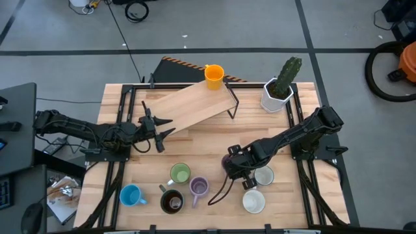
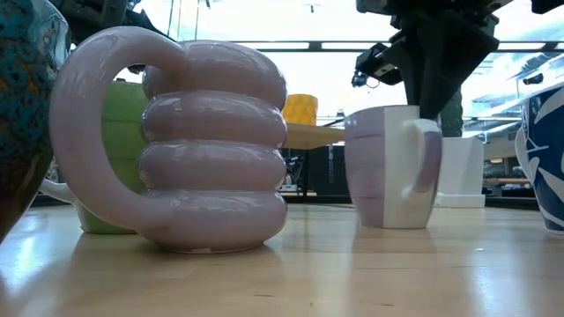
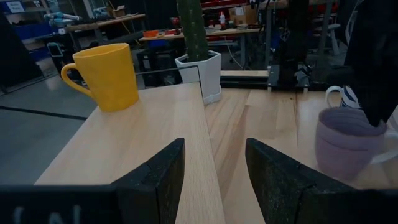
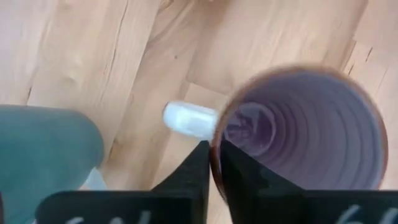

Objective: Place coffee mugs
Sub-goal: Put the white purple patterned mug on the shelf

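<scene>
Your right gripper (image 4: 213, 168) has its fingers pinched on the rim of a lilac mug (image 4: 303, 127), one finger inside the wall and one outside, at about 5 o'clock from the table's centre. In the overhead view that lilac mug (image 1: 229, 162) is mostly hidden under the wrist. Crowding it at 4 o'clock are two white mugs, the nearer one (image 1: 264, 175) just beside the gripper and the farther one (image 1: 253, 201) toward the front edge.

Your left gripper (image 1: 158, 129) waits at 9 o'clock, fingers spread apart and holding nothing, its tips by the left end of the wooden shelf (image 1: 188, 107).

An orange mug (image 1: 214, 76) stands on the shelf's far right corner at 12 o'clock. To the right of it, close by, the white cactus pot (image 1: 275, 95) stands on the table top.

Around 7 o'clock you have a cluster: green mug (image 1: 180, 173), second lilac mug (image 1: 199, 187), dark brown mug (image 1: 171, 201) and blue mug (image 1: 132, 195), the first three nearly touching. A dark cable (image 1: 221, 190) trails from the right wrist between that cluster and the white mugs.
</scene>
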Robot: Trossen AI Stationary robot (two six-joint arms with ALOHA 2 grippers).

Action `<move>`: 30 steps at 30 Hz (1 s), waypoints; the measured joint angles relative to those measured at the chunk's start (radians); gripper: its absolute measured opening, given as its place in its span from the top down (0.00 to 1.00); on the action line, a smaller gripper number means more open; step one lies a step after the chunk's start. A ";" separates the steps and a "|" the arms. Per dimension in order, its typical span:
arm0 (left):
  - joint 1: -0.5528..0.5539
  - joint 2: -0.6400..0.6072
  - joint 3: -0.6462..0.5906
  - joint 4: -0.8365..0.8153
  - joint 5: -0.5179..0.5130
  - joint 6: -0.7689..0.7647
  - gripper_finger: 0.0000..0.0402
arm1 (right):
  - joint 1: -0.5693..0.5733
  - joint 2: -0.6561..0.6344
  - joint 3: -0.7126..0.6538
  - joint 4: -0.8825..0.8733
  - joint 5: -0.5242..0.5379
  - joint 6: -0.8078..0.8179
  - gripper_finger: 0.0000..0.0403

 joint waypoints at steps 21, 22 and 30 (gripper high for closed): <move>0.000 0.000 0.000 0.001 0.000 -0.019 0.56 | -0.125 -0.127 0.032 -0.092 0.070 -0.387 0.96; 0.000 0.000 0.000 0.003 0.000 -0.019 0.56 | -0.135 -0.143 0.032 -0.093 0.077 -0.409 0.96; 0.000 0.000 0.000 0.065 0.000 -0.018 0.56 | -0.238 -0.185 0.149 -0.175 0.089 -0.557 0.96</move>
